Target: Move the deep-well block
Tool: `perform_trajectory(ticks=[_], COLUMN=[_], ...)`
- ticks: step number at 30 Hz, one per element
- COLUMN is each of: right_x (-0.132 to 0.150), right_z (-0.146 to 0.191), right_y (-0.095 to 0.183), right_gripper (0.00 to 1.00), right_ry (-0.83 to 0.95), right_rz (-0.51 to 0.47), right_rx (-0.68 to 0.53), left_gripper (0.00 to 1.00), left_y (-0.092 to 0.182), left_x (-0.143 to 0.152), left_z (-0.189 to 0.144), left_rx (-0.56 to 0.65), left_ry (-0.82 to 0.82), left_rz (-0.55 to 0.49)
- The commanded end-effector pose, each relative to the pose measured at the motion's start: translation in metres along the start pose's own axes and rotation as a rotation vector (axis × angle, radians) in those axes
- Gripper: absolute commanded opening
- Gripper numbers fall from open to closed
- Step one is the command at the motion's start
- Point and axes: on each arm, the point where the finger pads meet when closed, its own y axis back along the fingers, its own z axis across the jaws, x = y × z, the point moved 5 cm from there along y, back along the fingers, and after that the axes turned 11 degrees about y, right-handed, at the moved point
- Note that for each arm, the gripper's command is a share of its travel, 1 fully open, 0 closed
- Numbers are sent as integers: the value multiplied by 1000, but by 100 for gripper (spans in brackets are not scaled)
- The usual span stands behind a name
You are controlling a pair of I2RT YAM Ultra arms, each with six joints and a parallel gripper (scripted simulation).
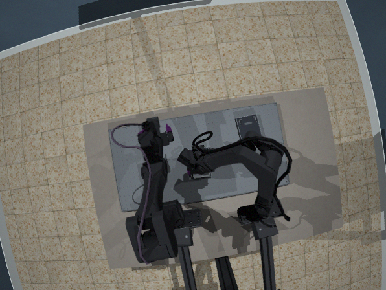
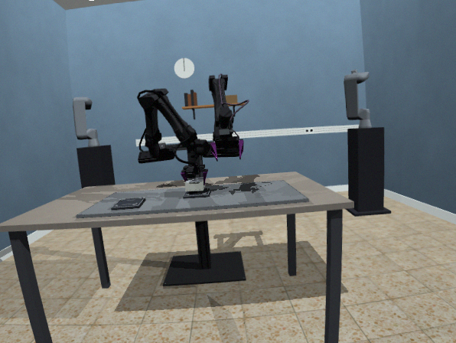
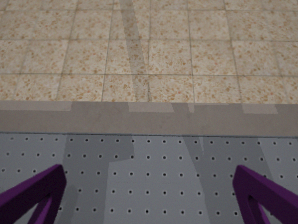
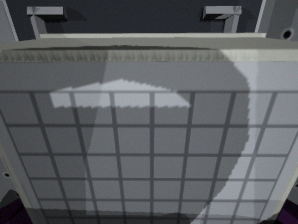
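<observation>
The pale deep-well block (image 2: 194, 186) (image 4: 152, 140) is between the fingers of my right gripper (image 2: 194, 176) (image 4: 150, 212), which is shut on it. The block looks level and is over or just above the dark plate nest N2 (image 2: 197, 195) (image 4: 135, 22) near the board's middle; I cannot tell whether it touches. Two of that nest's corner locators show beyond the block's far edge in the right wrist view. The A1 mark and well A1 cannot be made out. Nest N1 (image 1: 248, 121) (image 2: 128, 203) is empty. My left gripper (image 1: 155, 130) (image 2: 229, 158) (image 3: 149, 173) is open and empty, high above the board.
Both nests stand on the grey perforated board (image 1: 129, 181) (image 2: 268, 199) (image 3: 155, 200) on the table (image 1: 97, 194) (image 2: 50, 214). The left arm stands beside the right gripper, and the right arm reaches across the board between the nests in the top view.
</observation>
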Motion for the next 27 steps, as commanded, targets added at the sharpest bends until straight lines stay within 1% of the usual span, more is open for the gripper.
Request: perform_trajectory(ticks=[1, 14, 27], right_x=[-18, -25, -19], right_z=[10, 20, 15], right_y=[10, 11, 8], right_gripper=[81, 81, 81], right_ry=[0, -3, -4], right_rz=[-54, -92, -67], right_rx=[-19, -48, -37], left_gripper=[100, 100, 100], left_y=[0, 0, 0], left_x=[-1, -1, -1], left_z=[-2, -2, -2], left_rx=[15, 15, 15], left_ry=[-2, -2, -2], left_rz=[-9, -9, -9])
